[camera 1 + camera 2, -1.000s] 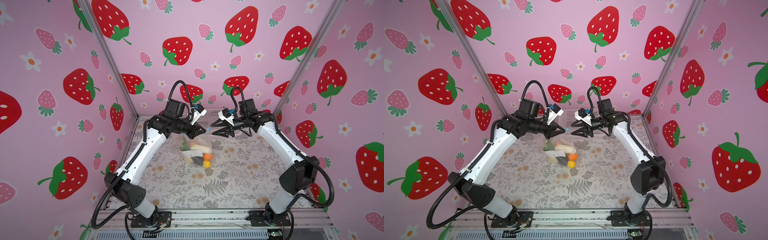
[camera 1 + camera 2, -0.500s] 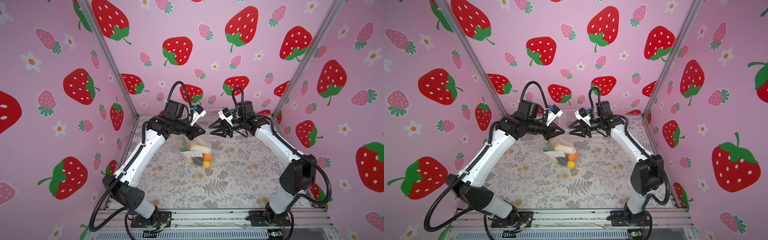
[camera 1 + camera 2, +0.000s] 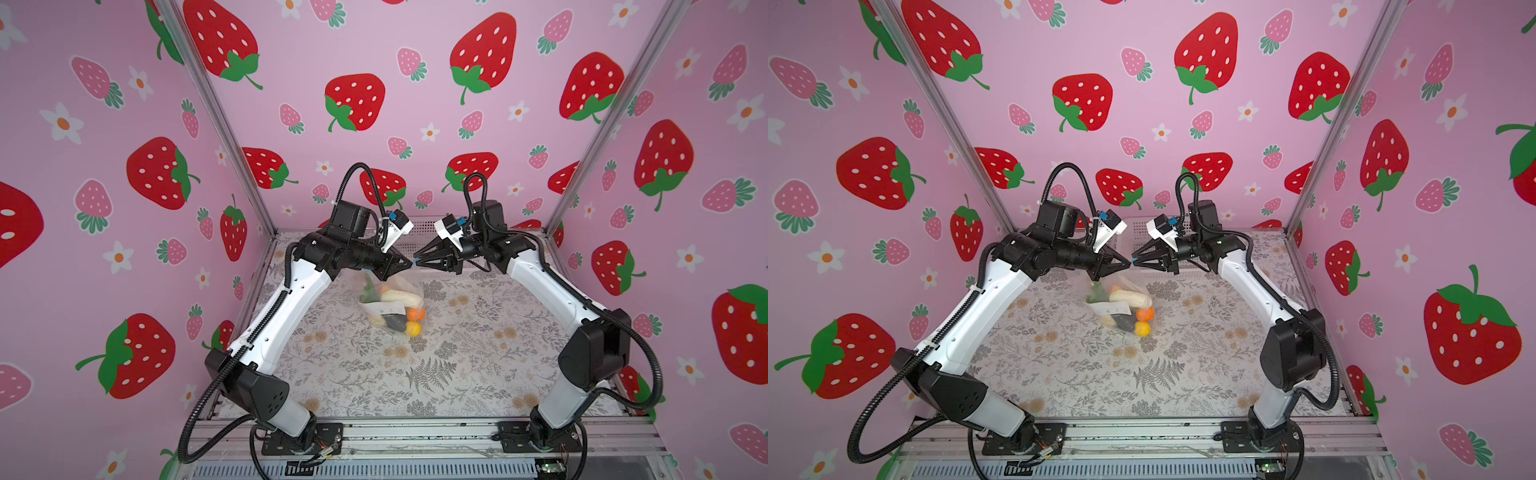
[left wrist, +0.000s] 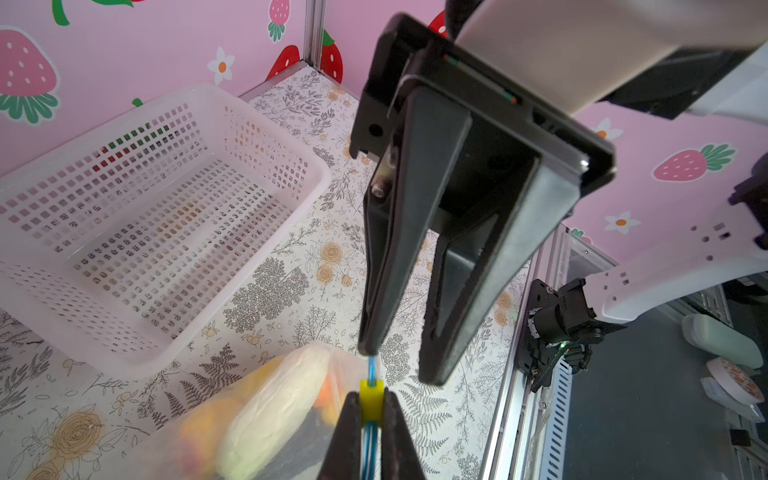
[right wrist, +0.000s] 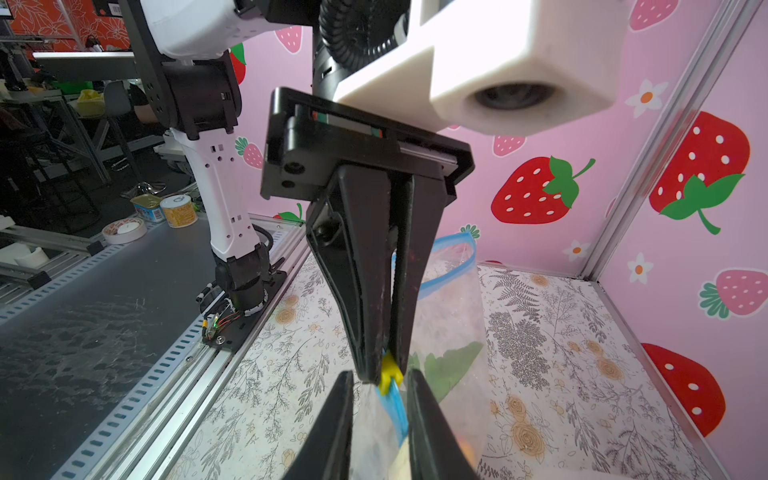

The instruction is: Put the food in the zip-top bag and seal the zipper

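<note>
Left gripper is clenched on the zipper atop the bag (food already inside); the zipper runs lengthwise toward the right gripper, whose parted jaws straddle its end.

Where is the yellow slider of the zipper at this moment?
In the left wrist view the yellow slider sits pinched in the left gripper, on the raised mouth edge of the zip-top bag, just short of the open right gripper's tips.

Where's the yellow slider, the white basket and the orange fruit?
Slider point(image 4: 370, 400): left wrist view, its yellow middle.
Basket point(image 4: 266, 141): left wrist view, side wall.
Orange fruit point(image 3: 415, 313): a top view, its middle.
</note>
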`<state>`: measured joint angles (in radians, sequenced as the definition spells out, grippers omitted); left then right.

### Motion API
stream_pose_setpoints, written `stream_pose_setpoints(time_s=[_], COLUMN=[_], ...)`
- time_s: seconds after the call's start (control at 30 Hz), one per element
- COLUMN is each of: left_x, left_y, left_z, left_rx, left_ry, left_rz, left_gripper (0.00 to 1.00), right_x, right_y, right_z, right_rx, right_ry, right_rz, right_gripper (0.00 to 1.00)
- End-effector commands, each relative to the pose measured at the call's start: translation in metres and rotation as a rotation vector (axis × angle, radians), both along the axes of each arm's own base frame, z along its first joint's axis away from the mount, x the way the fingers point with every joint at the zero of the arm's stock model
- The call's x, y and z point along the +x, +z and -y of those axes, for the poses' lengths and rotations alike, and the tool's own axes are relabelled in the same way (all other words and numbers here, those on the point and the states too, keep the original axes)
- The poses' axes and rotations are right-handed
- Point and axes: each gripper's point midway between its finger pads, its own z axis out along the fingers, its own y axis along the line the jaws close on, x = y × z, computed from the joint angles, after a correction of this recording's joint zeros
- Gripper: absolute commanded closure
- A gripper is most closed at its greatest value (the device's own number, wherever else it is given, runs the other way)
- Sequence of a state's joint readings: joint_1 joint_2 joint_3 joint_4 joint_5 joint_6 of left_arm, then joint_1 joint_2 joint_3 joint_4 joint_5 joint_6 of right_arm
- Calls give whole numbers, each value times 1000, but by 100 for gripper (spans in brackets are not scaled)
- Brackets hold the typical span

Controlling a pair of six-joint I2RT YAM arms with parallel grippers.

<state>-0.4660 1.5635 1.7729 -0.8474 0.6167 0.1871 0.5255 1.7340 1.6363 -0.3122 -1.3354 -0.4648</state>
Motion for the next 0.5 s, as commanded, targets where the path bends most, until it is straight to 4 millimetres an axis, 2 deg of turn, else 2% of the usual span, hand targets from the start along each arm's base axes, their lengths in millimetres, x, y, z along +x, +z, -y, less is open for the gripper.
stream_pose_setpoints(time_s=[0.0, 0.27, 0.4, 0.47], left_x=[-7, -7, -7, -7], left_y=[14, 15, 15, 15], left_z=[1, 1, 1, 1], left_rx=[-18, -19, -18, -16], left_ry=[-24, -25, -23, -22], left_rz=[50, 55, 57, 56], left_gripper=[100, 100, 100, 100], right_x=[-3, -2, -1, -2], right_y=[-1, -9, -9, -9], right_z=[-4, -5, -5, -5], right_rx=[13, -20, -29, -29], right_ry=[40, 40, 39, 37], right_rz=[-3, -11, -6, -2], right_gripper=[75, 78, 84, 91])
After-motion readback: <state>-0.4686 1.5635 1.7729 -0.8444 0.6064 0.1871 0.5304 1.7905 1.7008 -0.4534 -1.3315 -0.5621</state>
